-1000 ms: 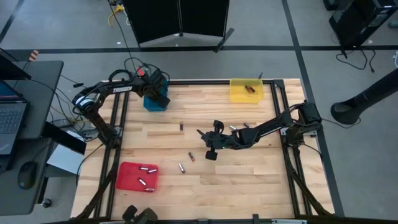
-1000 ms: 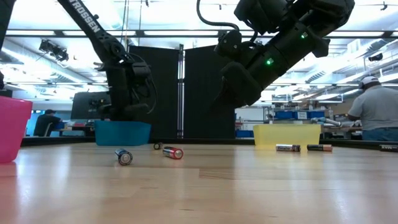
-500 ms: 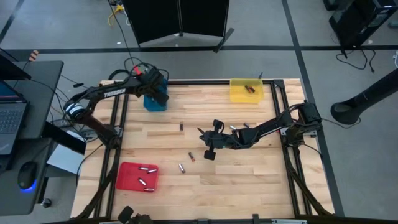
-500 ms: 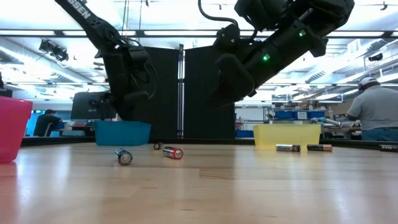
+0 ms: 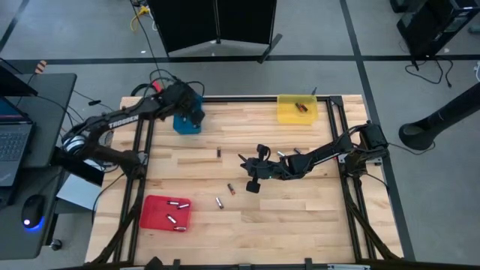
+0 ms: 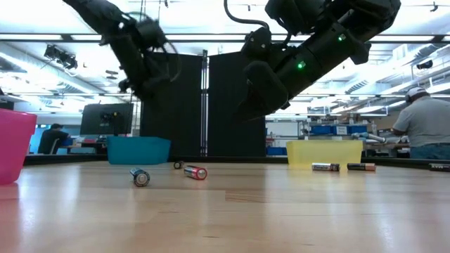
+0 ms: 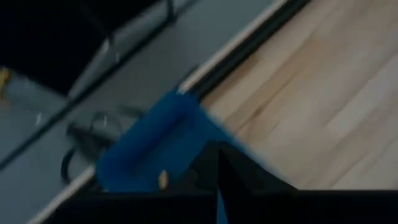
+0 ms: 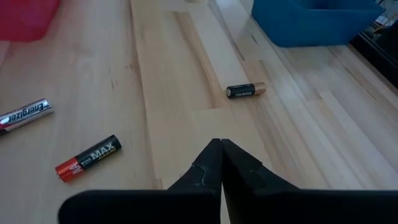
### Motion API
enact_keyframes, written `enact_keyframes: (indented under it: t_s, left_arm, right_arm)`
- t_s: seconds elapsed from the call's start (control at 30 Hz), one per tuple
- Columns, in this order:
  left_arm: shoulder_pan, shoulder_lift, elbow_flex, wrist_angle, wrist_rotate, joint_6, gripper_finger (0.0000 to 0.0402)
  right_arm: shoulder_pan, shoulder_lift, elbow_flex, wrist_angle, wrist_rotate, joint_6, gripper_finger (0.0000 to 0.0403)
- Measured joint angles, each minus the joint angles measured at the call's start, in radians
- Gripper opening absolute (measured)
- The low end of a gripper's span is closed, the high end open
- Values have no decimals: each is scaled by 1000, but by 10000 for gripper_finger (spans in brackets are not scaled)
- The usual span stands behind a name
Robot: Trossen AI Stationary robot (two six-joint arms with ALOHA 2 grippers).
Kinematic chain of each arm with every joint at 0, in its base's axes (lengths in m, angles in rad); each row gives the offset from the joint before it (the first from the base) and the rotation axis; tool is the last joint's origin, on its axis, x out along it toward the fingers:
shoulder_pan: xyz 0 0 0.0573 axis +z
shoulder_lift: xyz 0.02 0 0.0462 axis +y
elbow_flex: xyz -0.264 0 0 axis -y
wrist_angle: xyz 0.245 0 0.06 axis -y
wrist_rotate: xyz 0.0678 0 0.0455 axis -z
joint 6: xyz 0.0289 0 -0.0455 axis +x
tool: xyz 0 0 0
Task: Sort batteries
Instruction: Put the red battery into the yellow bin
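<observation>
Loose batteries lie mid-table: a black, copper-ended one [image 8: 245, 91], a red-and-black one [image 8: 88, 157] and a silver one [image 8: 25, 116]. Two more [image 5: 280, 154] lie nearer the right arm. Other batteries lie in the red tray [image 5: 154, 212] and in the yellow tray [image 5: 288, 112]. My left gripper [image 7: 217, 168] hangs shut and empty above the blue tray [image 5: 187, 122]. My right gripper [image 8: 221, 149] hovers shut and empty over the table's middle, a little right of the red-and-black battery.
A dark rail frame [image 5: 146, 142] runs along the table's left, right and far edges. The silver and the red-and-black batteries lie between the red tray and the right arm. A person [image 6: 425, 130] stands in the room beyond the table.
My left gripper has gone up from just over the blue tray and now hangs well above it. The batteries and trays lie where they did.
</observation>
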Motion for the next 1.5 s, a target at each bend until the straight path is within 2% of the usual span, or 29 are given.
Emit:
enact_keyframes:
  t_s: [0.13, 0.4, 0.6, 0.83, 0.97, 1.13, 1.3, 1.5]
  left_arm:
    - [-92, -83, -92, 187, 0, 0, 12]
    - [-303, -220, -360, 620, 1, -3, 16]
    - [-440, -232, -553, 1011, 1, 26, 15]
    - [-528, -225, -720, 1342, 1, 23, 14]
    - [-537, -225, -765, 1408, 1, 23, 14]
    - [-537, -225, -774, 1409, 1, 19, 14]
    - [-537, -225, -774, 1410, 1, 18, 14]
    - [-537, -224, -774, 1411, 1, 16, 14]
  right_arm:
    - [0, 0, 0, -8, 0, 9, 12]
    - [14, 0, 0, -50, -28, 103, 18]
    - [15, 0, 1, -38, -182, 199, 17]
    - [55, 0, 0, 44, -194, 368, 60]
    - [80, 0, 7, 81, -195, 453, 97]
    - [84, 0, 60, 63, -195, 493, 134]
    - [80, 21, 161, -111, -174, 518, 145]
    - [76, 159, 335, -293, -200, 516, 144]
